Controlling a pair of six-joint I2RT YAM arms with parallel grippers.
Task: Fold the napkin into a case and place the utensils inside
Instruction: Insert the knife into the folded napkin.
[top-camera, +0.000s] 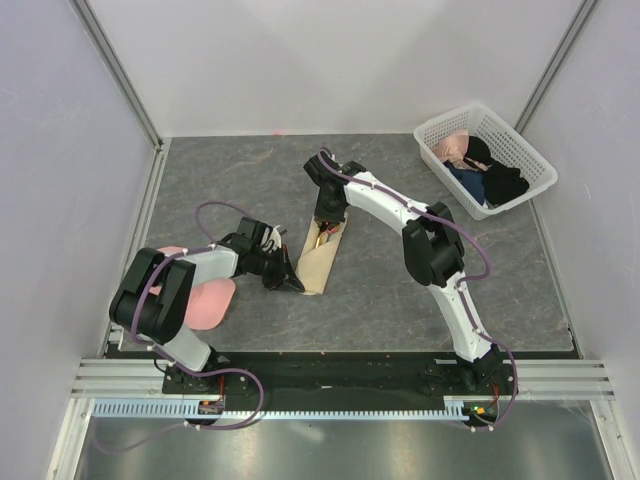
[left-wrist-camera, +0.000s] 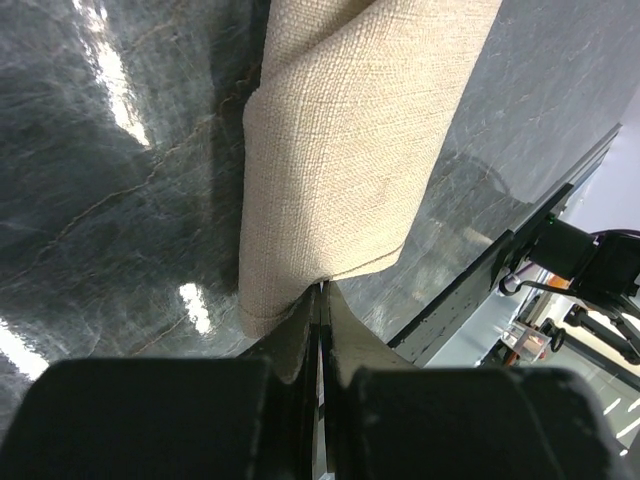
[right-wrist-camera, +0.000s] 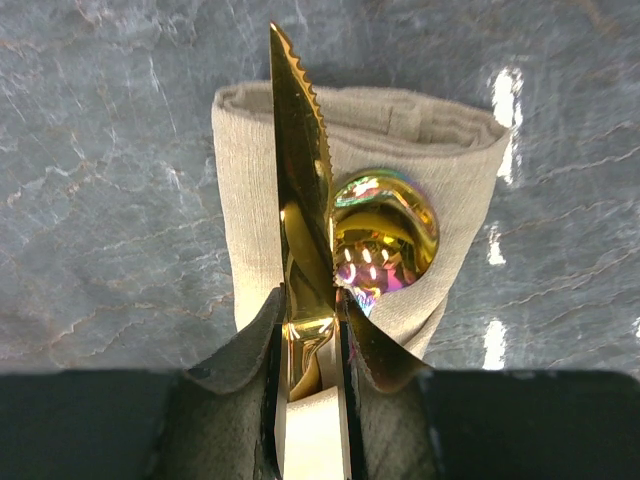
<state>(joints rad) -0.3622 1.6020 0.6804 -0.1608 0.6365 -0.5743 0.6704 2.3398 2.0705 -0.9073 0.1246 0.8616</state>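
Note:
The beige napkin (top-camera: 318, 262) lies folded into a long narrow case on the grey table, running from the middle towards the near side. My left gripper (top-camera: 290, 280) is at its near end; in the left wrist view the jaws stand shut, and the left gripper (left-wrist-camera: 322, 288) pinches the napkin's (left-wrist-camera: 340, 170) lower edge. My right gripper (top-camera: 322, 232) is at the far end. There the right gripper (right-wrist-camera: 312, 300) is shut on the shiny golden knife (right-wrist-camera: 300, 180), serrated blade pointing away. The spoon (right-wrist-camera: 385, 235) bowl rests beside it in the napkin's (right-wrist-camera: 240, 200) open mouth.
A white basket (top-camera: 525, 143) of dark and pink clothes stands at the back right. A pink cap (top-camera: 205, 305) lies under the left arm near the front left. White walls enclose the table on three sides, and a metal rail runs along the near edge.

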